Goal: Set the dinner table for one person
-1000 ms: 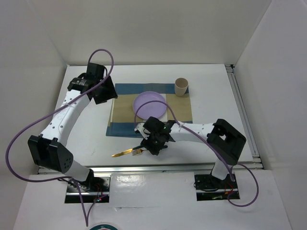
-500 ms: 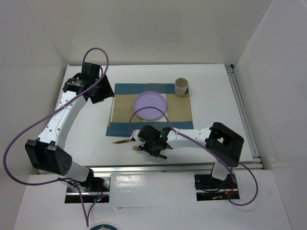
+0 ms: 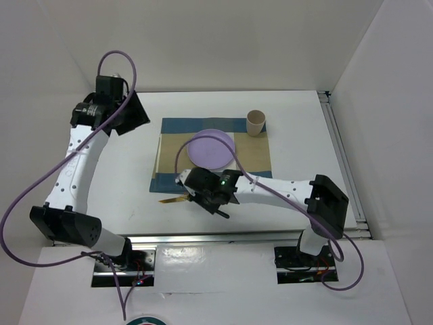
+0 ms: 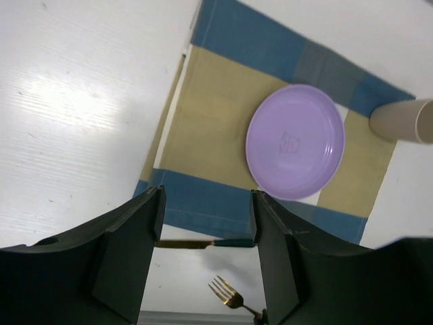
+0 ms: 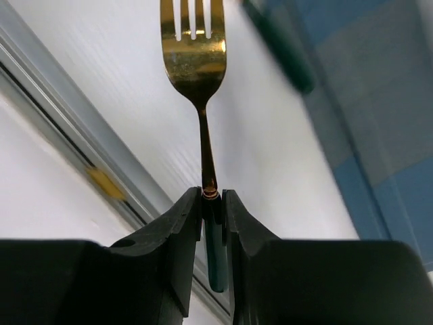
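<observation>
Setting partway: blue-and-tan cloth placemat (image 3: 254, 159), round purple plate (image 3: 211, 149), tan cup (image 3: 256, 122) laid on white counter (image 3: 298, 135). Left to place: gold fork (image 5: 194, 61) clamped in right hand (image 5: 213, 196), gold knife (image 4: 196, 242); left hand (image 4: 207, 196) apart, empty.

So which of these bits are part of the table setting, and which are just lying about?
For the job: dinner table, placemat, purple plate, cup, knife, fork held in the right gripper.
Just lying about: no loose extras visible; only the rig's purple cables.
</observation>
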Tool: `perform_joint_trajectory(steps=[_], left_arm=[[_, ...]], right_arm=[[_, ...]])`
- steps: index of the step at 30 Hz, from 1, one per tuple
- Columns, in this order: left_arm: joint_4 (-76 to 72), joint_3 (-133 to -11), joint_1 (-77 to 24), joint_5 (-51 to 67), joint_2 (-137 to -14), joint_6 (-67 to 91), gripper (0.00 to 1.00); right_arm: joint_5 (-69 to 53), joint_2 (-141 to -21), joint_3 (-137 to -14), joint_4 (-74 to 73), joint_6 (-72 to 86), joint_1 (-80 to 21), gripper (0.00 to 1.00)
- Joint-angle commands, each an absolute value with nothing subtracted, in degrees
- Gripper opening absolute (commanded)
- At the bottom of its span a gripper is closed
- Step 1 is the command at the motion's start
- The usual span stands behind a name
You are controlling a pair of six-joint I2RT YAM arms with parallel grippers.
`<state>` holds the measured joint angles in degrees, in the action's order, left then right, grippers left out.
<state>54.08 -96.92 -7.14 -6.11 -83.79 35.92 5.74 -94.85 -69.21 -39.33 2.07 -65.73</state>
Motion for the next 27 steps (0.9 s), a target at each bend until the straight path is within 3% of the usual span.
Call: perform_joint_trajectory(steps=[1,12,18,27], left_arm=[[56.4,-101.0,-4.1,-6.6,-80.9,34.4,0.69],[53.3,-96.9,-0.3,-8.3,-70.9,36.2,0.69],[53.8,-94.1,-0.3,-5.5,-70.4,36.2,0.69],[54.3,-92.4,0.3,-4.5,-69.9,35.7,0.69]], right_arm=[[8.3,-96.2,-79.8,-41.0,9.5,-63.8,0.01],[5.7,-133.5,-136.7,-49.3,32.1,-54.1,0.0],[3.6,-135.9,-131.1,-34.1,38.5,-50.0,0.0],[1.3,-145.3,-133.9,-32.4,41.0,-46.1,0.0]])
